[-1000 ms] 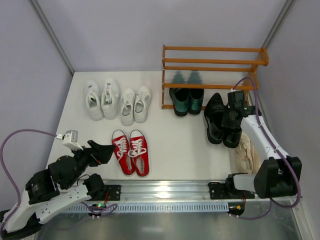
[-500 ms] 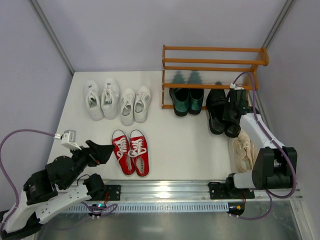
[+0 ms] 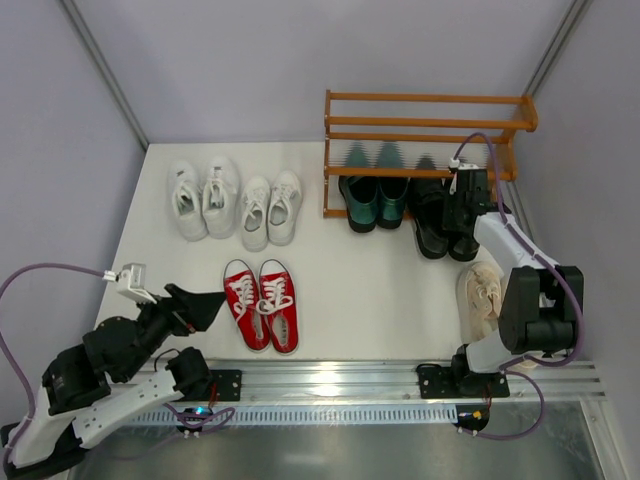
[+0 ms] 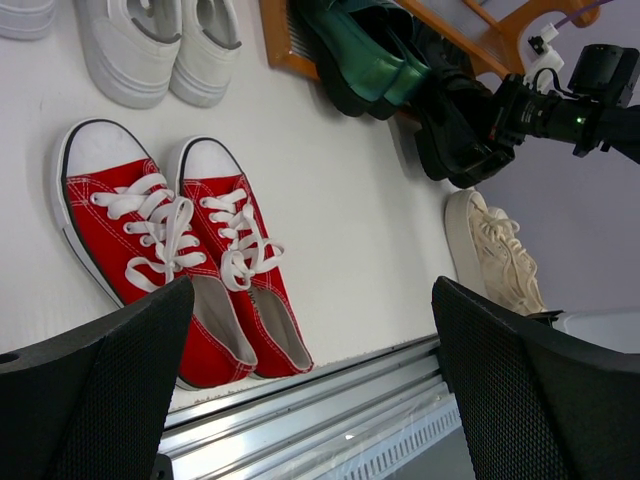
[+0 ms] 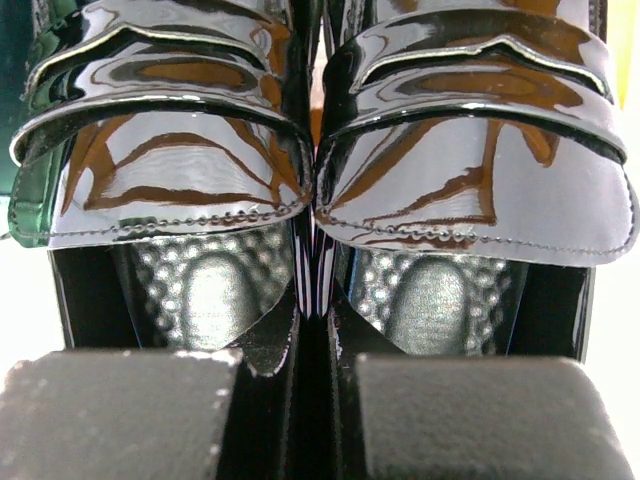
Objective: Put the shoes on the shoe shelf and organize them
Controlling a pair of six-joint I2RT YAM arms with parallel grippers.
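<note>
Table (image 3: 370, 290): white, walled by pale panels
Shelf (image 3: 430, 123): orange wood, far right corner
Black loafers (image 3: 440, 215): side by side, toes under the bottom tier, just right of the green loafers (image 3: 375, 200)
Right gripper (image 3: 468, 195): pinched on the black pair's two inner walls
Cream shoes (image 3: 482, 300): on the table, nearer than the black pair
Red sneakers (image 3: 262, 303): near edge, left of centre
White sneakers (image 3: 235, 205): two pairs, left of the shelf
Left gripper (image 3: 205, 303): fingers wide apart, holding nothing, just left of the red pair
</note>
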